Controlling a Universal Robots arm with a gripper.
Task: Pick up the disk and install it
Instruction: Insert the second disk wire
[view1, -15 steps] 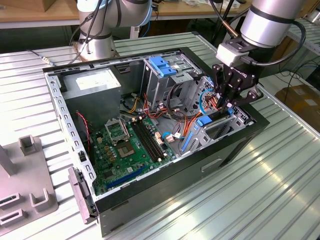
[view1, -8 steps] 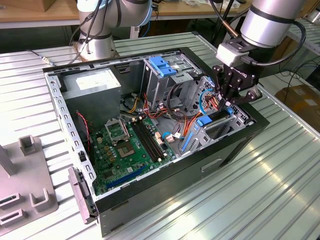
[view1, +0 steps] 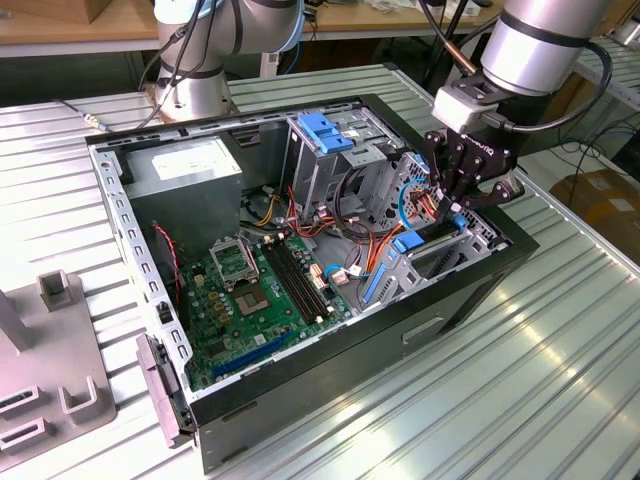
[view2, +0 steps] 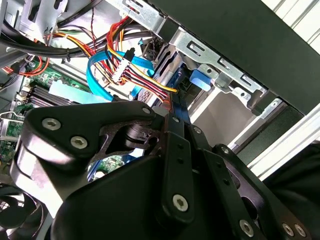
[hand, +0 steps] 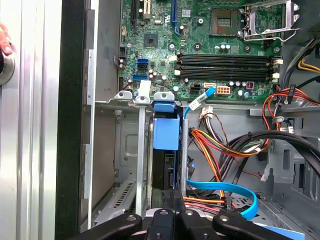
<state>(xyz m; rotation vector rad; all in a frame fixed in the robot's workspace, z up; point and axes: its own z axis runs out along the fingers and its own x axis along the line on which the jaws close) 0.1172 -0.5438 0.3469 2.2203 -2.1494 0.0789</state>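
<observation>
The disk (hand: 167, 167) stands on edge in a narrow metal bay of the open computer case (view1: 470, 290), at the exterior view's right. Its dark body sits between two steel rails, and its blue carrier frame (hand: 166, 131) shows at the end towards the motherboard. My gripper (view1: 452, 208) hangs straight over that bay with its black fingers (view2: 172, 132) drawn close together. In the first wrist view they are shut at the near edge of the disk (view2: 181, 102). Much of the disk is hidden by the bay walls and the gripper (hand: 172, 196).
Orange, red and blue cables (hand: 220, 150) crowd beside the bay. Also in the case are the green motherboard (view1: 255, 290), a grey power-supply box (view1: 190, 165) and a drive cage with a blue clip (view1: 325, 130). A second arm's base (view1: 195, 80) stands behind. A person's fingertip (hand: 4, 40) shows outside the case.
</observation>
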